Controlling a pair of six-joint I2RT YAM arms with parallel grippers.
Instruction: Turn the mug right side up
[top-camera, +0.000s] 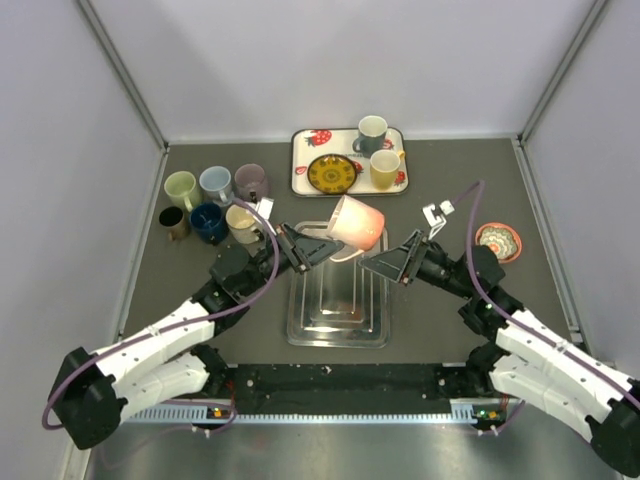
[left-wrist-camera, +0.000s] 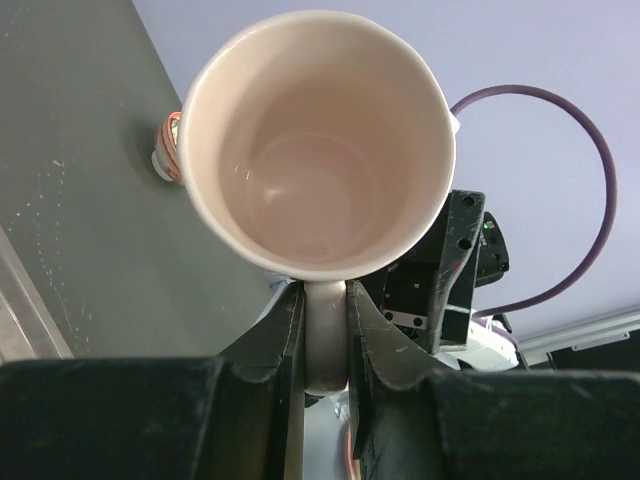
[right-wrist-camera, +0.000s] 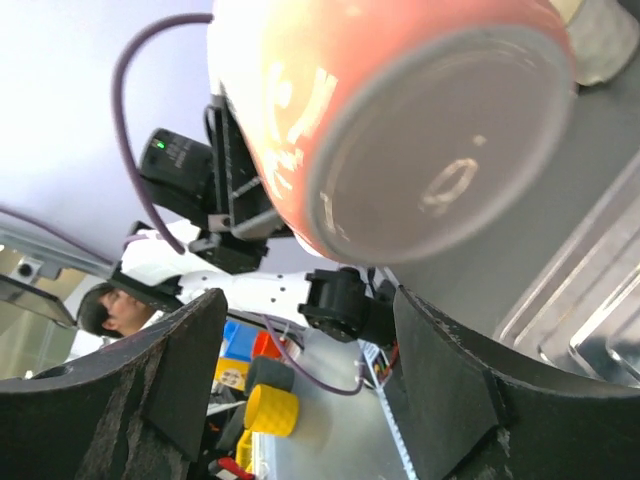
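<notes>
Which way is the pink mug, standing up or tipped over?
Tipped. The pink mug hangs sideways above the metal tray, left gripper shut on its handle; one wrist view sees its mouth, the other its base.

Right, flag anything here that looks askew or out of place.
Only the pink mug: it hangs tipped on its side above the metal tray, pinched by its handle in the left gripper, base toward the open right gripper. It looks empty; no spill or damage shows.

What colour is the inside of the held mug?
The mug is cream-white inside, faintly pink; the left wrist view shows it best.
</notes>
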